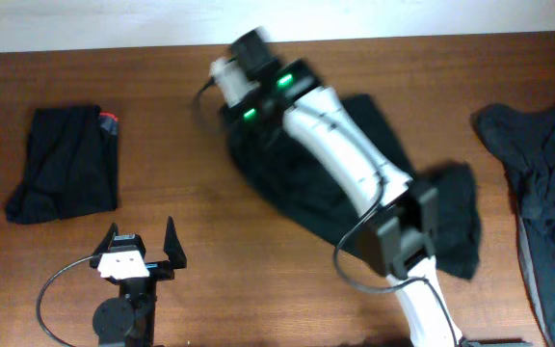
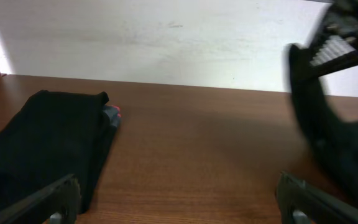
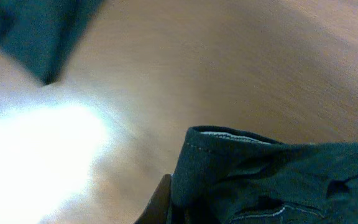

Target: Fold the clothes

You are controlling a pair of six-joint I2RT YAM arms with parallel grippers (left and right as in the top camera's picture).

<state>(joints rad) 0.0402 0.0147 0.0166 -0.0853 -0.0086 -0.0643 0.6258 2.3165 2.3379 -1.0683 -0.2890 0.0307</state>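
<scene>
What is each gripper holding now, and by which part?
The right gripper seems to hold the middle dark garment by its stitched edge; the left gripper is open and empty.

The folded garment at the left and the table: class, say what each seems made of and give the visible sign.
The folded garment: soft cloth, matte black; it lies in limp layers with rounded, sagging edges. The fibre cannot be told. The table: wood or wood-look laminate, warm brown with faint streaky grain and a slight sheen; which of the two stays open.
</scene>
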